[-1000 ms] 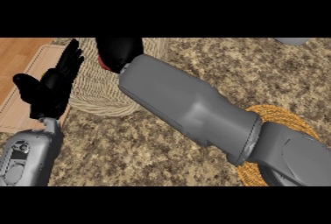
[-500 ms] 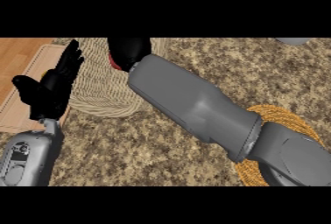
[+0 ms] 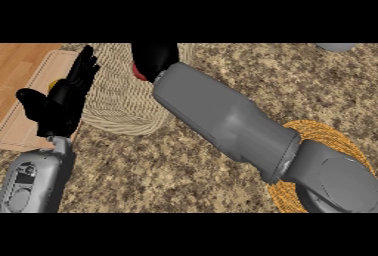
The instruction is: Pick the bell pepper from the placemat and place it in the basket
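Observation:
A sliver of the red bell pepper (image 3: 138,74) shows under my right hand (image 3: 156,56), over the woven beige basket (image 3: 122,100) at the top middle. The right hand's fingers curl down round the pepper and hide most of it. My right forearm runs diagonally across the counter from the lower right. It covers much of the orange woven placemat (image 3: 325,134), whose rim shows at the right. My left hand (image 3: 63,97) rests open at the left, fingers up, beside the basket's left edge.
A wooden cutting board (image 3: 26,107) lies at the far left, with a small yellow thing (image 3: 53,85) behind the left hand. A grey object (image 3: 336,47) peeks in at the top right. The counter is speckled brown stone.
My right hand has shifted a little to the right over the basket, and the red pepper's visible part has moved with it. The left hand has stayed still.

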